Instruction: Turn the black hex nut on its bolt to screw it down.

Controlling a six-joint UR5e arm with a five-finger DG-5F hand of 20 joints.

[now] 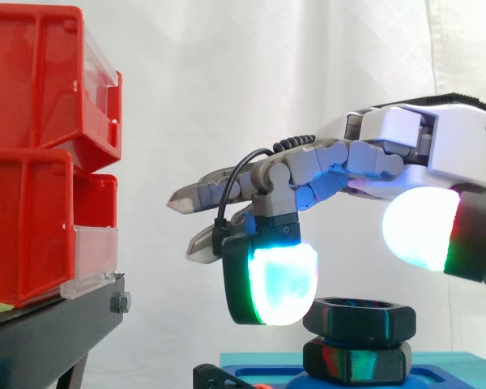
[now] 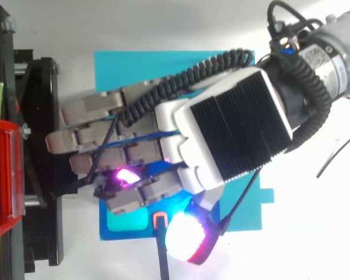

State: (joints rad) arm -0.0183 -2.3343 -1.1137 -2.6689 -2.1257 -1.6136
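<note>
Fingers of the robot hand stretch level leftward, open and gripping nothing. One bends down, its cyan pad just left of the black hex nut, and the thumb pad is clear above. The side view shows the nut flat, axis upright, over a black hex piece on the blue base; from above the hand covers it.

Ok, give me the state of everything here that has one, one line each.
black hex nut, level, atop a lower black hex piece; not gripped.
hand, open, above the nut; one pad down beside it, thumb pad higher, clear of it.
red bins, stacked on the black stand.
blue base, flat under the hex pieces.
</note>
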